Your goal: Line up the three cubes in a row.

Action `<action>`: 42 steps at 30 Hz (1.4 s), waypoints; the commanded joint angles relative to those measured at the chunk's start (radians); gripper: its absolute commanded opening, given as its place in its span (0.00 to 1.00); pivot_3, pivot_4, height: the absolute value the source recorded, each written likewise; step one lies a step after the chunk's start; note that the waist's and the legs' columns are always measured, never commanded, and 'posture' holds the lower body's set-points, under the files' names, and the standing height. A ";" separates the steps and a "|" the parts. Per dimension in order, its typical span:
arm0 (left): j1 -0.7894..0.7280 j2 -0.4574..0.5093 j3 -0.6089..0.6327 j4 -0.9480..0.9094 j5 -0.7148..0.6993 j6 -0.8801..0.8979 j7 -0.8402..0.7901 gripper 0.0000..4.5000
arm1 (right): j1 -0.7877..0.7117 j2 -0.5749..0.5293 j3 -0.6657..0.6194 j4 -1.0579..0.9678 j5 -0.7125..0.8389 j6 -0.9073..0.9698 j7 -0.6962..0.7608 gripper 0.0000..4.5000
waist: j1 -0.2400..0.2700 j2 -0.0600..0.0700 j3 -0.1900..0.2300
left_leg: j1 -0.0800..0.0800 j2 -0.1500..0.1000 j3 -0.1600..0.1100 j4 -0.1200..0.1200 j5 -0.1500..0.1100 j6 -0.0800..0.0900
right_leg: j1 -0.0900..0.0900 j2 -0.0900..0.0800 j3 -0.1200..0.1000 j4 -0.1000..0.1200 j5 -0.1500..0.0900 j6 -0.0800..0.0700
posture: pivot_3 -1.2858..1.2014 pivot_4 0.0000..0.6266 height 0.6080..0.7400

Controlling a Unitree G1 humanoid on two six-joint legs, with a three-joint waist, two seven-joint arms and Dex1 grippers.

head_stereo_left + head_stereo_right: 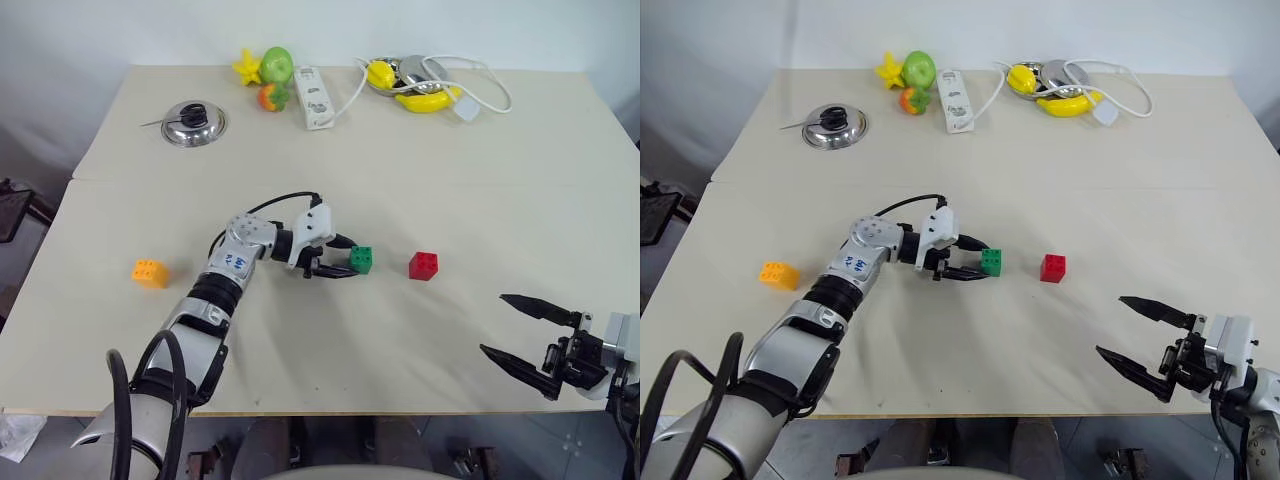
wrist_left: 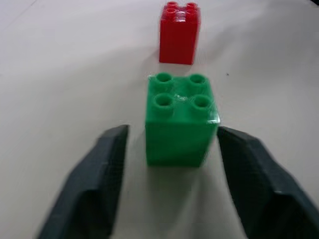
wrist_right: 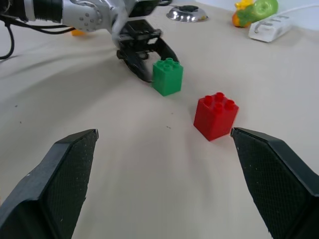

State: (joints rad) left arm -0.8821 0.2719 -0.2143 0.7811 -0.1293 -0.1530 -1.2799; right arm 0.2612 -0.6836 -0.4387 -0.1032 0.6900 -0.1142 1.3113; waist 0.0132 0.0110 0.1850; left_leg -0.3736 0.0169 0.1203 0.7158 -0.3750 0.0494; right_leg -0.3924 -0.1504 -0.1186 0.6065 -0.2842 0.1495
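The green cube (image 1: 361,259) stands upright mid-table, between the fingers of my left gripper (image 1: 348,258). That gripper is open, with a small gap on each side of the cube, as its fingers (image 2: 94,184) show in the left wrist view. Just to the right stands the red cube (image 1: 423,265), a short gap away from the green one. The orange-yellow cube (image 1: 150,272) sits alone far to the left. My right gripper (image 1: 493,324) hovers open and empty near the table's front right edge, pointing toward the red cube (image 3: 215,115).
At the back of the table lie a steel lid (image 1: 194,123), toy fruits (image 1: 270,70), a white power strip (image 1: 314,97), and a bowl with a toy banana and a white cable (image 1: 420,85). A seam crosses the table behind the cubes.
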 commanded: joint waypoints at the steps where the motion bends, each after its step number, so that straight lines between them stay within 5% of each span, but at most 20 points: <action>1: 0.048 0.086 0.085 -0.193 -0.130 0.028 -0.127 0.87 | -0.068 0.009 0.037 -0.037 0.022 0.020 0.001 1.00 | -0.009 0.000 0.000 | 0.000 0.001 0.000 0.000 0.000 0.000 | 0.000 0.000 0.000 0.000 0.000 0.000 | 0.52 0.24 1.00; 6: 0.201 0.242 0.231 -0.478 -0.246 0.087 -0.100 0.87 | -0.182 0.024 0.139 -0.080 0.055 0.123 -0.013 1.00 | -0.019 0.000 0.000 | 0.000 0.004 -0.001 0.001 0.000 -0.001 | 0.000 0.000 0.000 0.002 0.000 -0.001 | 0.52 0.24 1.00; 9: 0.374 0.324 0.359 -0.681 -0.291 0.171 0.019 0.99 | -0.243 0.039 0.180 -0.100 0.091 0.204 -0.043 1.00 | -0.019 0.000 0.000 | 0.001 0.004 -0.002 0.001 0.000 -0.001 | 0.000 -0.001 0.000 0.002 0.000 -0.001 | 0.52 0.24 1.00; 12: 0.607 0.353 0.538 -0.856 -0.296 0.182 0.181 0.99 | -0.312 0.081 0.222 -0.122 0.079 0.189 -0.051 1.00 | -0.018 0.000 0.000 | 0.001 0.004 -0.003 0.001 0.000 -0.001 | 0.001 -0.001 0.000 0.002 -0.001 -0.001 | 0.52 0.24 1.00; 18: 1.108 0.226 0.902 -0.955 -0.287 0.134 0.430 0.99 | -0.366 0.107 0.293 -0.123 0.052 0.175 0.011 1.00 | -0.019 0.000 -0.001 | 0.001 0.003 -0.004 0.000 -0.002 0.000 | 0.002 -0.004 0.000 0.001 -0.001 -0.002 | 0.52 0.24 1.00; 22: 1.274 0.102 0.991 -0.937 -0.322 0.095 0.538 0.99 | -0.384 0.118 0.308 -0.071 0.012 0.119 0.052 1.00 | -0.011 -0.004 0.000 | 0.003 0.003 -0.002 -0.001 -0.005 0.001 | 0.002 -0.005 -0.001 -0.001 -0.001 -0.002 | 0.52 0.24 1.00; 29: 1.343 0.021 0.934 -0.971 -0.367 0.125 0.590 0.99 | -0.386 0.096 0.273 0.034 -0.035 0.039 0.103 1.00 | 0.009 -0.007 -0.001 | 0.003 -0.001 -0.003 0.001 -0.009 -0.003 | 0.002 -0.016 -0.003 -0.003 -0.001 -0.003 | 0.52 0.24 1.00; 42: 1.082 0.063 0.755 -1.013 -0.311 0.317 0.851 0.99 | -0.337 0.059 0.260 0.027 -0.026 0.071 0.132 1.00 | 0.004 -0.007 -0.001 | 0.003 -0.001 -0.002 0.000 -0.007 0.002 | 0.001 -0.012 -0.006 0.002 -0.001 -0.003 | 0.52 0.24 1.00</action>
State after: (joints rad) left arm 0.1983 0.3236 0.5428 -0.2173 -0.4496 0.1570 -0.4496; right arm -0.0852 -0.6110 -0.1606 -0.0379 0.6457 -0.0421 1.4361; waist 0.0169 0.0043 0.1841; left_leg -0.3711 0.0154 0.1180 0.7155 -0.3816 0.0516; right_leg -0.3910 -0.1623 -0.1244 0.6091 -0.2855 0.1463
